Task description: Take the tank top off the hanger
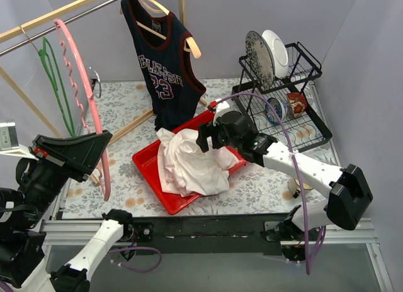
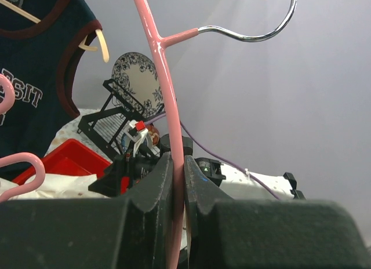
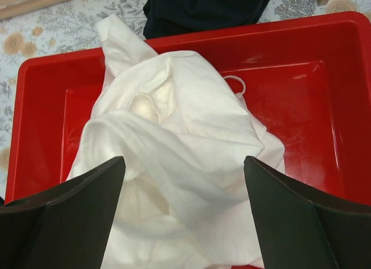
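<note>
A white tank top lies crumpled in a red tray, off any hanger. My left gripper is shut on a bare pink hanger and holds it upright at the left. In the left wrist view the pink hanger's stem runs up between my closed fingers. My right gripper is open and empty, just above the tank top. In the right wrist view the tank top fills the space between my spread fingers, inside the tray.
A navy jersey hangs on a wooden hanger from the rail at the back. A green hanger hangs at the left. A black dish rack with plates and cups stands at the back right.
</note>
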Controlling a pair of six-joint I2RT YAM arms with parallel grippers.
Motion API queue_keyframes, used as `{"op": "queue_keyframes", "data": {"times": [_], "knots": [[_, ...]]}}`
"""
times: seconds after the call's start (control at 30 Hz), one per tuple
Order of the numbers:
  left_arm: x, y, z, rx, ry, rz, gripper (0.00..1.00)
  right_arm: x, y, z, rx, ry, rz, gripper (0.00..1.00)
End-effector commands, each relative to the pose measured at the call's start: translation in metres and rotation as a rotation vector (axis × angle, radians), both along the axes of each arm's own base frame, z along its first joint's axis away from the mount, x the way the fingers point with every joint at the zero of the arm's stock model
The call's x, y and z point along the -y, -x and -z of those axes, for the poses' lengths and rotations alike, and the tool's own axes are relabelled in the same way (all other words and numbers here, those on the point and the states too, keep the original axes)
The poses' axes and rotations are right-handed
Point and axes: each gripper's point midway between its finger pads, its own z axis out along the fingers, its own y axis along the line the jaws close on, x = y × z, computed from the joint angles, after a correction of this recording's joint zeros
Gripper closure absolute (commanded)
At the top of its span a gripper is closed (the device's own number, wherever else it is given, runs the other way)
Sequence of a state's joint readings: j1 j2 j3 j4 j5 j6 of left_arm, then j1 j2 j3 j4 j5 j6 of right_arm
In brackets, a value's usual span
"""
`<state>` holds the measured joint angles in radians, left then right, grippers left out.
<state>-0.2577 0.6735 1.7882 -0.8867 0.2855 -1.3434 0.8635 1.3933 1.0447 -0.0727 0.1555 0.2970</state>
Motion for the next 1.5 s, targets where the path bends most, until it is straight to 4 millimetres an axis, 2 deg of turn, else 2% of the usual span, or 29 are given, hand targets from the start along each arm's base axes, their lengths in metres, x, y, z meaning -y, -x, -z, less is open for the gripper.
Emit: {"op": "queue_keyframes", "data": {"times": [0.0, 0.03, 0.1, 0.13, 0.17, 0.2, 0.27, 0.3, 0.37, 0.4, 0.43, 0.53, 0.63, 0.7, 0.73, 0.77, 0.87, 0.93, 1.0, 1.07, 1.1, 1.13, 1.2, 1.23, 1.3, 1.33, 1.4, 1.47], "knots": [[-0.007, 0.002, -0.036, 0.088, 0.083, -0.027, 1.00, 0.006, 0.017, -0.014, -0.006, 0.087, -0.117, 0.09], [-0.004, 0.001, -0.042, 0.088, 0.086, -0.011, 1.00, 0.005, 0.018, -0.021, 0.001, 0.096, -0.133, 0.10], [0.003, -0.004, -0.053, 0.089, 0.109, 0.029, 1.00, 0.004, 0.037, -0.017, -0.052, 0.119, -0.233, 0.11], [0.009, -0.001, -0.056, 0.077, 0.139, 0.075, 1.00, 0.003, 0.045, -0.016, -0.073, 0.112, -0.273, 0.12], [0.011, 0.005, -0.063, 0.109, 0.165, 0.102, 1.00, -0.001, 0.062, -0.013, -0.120, 0.092, -0.349, 0.13], [0.016, -0.004, -0.053, 0.071, 0.184, 0.119, 1.00, -0.003, 0.071, -0.008, -0.151, 0.081, -0.382, 0.14], [0.020, -0.005, -0.053, 0.043, 0.266, 0.168, 1.00, -0.004, 0.085, 0.002, -0.206, 0.073, -0.424, 0.16], [0.023, -0.008, -0.046, 0.025, 0.273, 0.181, 1.00, -0.003, 0.087, 0.006, -0.224, 0.074, -0.417, 0.17], [0.026, -0.014, -0.040, -0.026, 0.275, 0.192, 1.00, -0.004, 0.087, 0.009, -0.227, 0.077, -0.395, 0.17], [0.029, -0.025, -0.038, -0.071, 0.274, 0.183, 1.00, -0.005, 0.087, 0.010, -0.227, 0.076, -0.395, 0.18], [0.027, -0.019, -0.044, -0.068, 0.279, 0.180, 1.00, -0.005, 0.088, 0.011, -0.216, 0.090, -0.419, 0.17], [0.025, -0.021, -0.035, -0.180, 0.376, 0.180, 1.00, 0.000, 0.089, 0.019, -0.222, 0.158, -0.453, 0.16], [0.016, -0.013, -0.035, -0.215, 0.546, 0.195, 1.00, 0.001, 0.092, 0.029, -0.247, 0.177, -0.462, 0.15], [0.016, -0.020, -0.028, -0.262, 0.569, 0.183, 1.00, -0.003, 0.100, 0.038, -0.292, 0.171, -0.485, 0.15], [0.022, -0.038, -0.012, -0.359, 0.549, 0.154, 1.00, -0.005, 0.104, 0.044, -0.303, 0.175, -0.497, 0.16], [0.021, -0.035, -0.018, -0.365, 0.542, 0.152, 1.00, -0.008, 0.107, 0.044, -0.309, 0.164, -0.506, 0.16], [0.029, -0.056, 0.007, -0.508, 0.511, 0.116, 1.00, -0.017, 0.110, 0.050, -0.312, 0.151, -0.511, 0.16], [0.028, -0.062, 0.010, -0.519, 0.536, 0.107, 1.00, -0.020, 0.111, 0.060, -0.315, 0.181, -0.515, 0.16], [0.026, -0.066, 0.020, -0.523, 0.560, 0.092, 1.00, -0.018, 0.105, 0.068, -0.307, 0.222, -0.491, 0.18], [0.021, -0.070, 0.021, -0.512, 0.589, 0.062, 1.00, -0.013, 0.089, 0.074, -0.273, 0.268, -0.420, 0.21], [0.020, -0.073, 0.024, -0.521, 0.591, 0.049, 1.00, -0.014, 0.081, 0.073, -0.240, 0.279, -0.406, 0.23], [0.019, -0.076, 0.027, -0.534, 0.593, 0.035, 1.00, -0.013, 0.076, 0.077, -0.228, 0.296, -0.391, 0.33], [0.017, -0.084, 0.027, -0.536, 0.600, 0.009, 1.00, -0.017, 0.067, 0.075, -0.210, 0.306, -0.376, 0.44], [0.016, -0.086, 0.026, -0.523, 0.595, 0.001, 1.00, -0.018, 0.066, 0.080, -0.222, 0.318, -0.378, 0.52], [0.012, -0.093, 0.026, -0.520, 0.605, -0.031, 1.00, -0.021, 0.058, 0.078, -0.211, 0.318, -0.345, 0.74], [0.012, -0.098, 0.025, -0.514, 0.608, -0.041, 1.00, -0.023, 0.053, 0.077, -0.199, 0.311, -0.317, 0.95], [0.008, -0.104, 0.025, -0.507, 0.616, -0.067, 1.00, -0.024, 0.034, 0.065, -0.130, 0.307, -0.251, 0.99], [0.009, -0.114, 0.028, -0.511, 0.612, -0.083, 1.00, -0.026, 0.012, 0.042, -0.021, 0.290, -0.184, 0.99]]}}
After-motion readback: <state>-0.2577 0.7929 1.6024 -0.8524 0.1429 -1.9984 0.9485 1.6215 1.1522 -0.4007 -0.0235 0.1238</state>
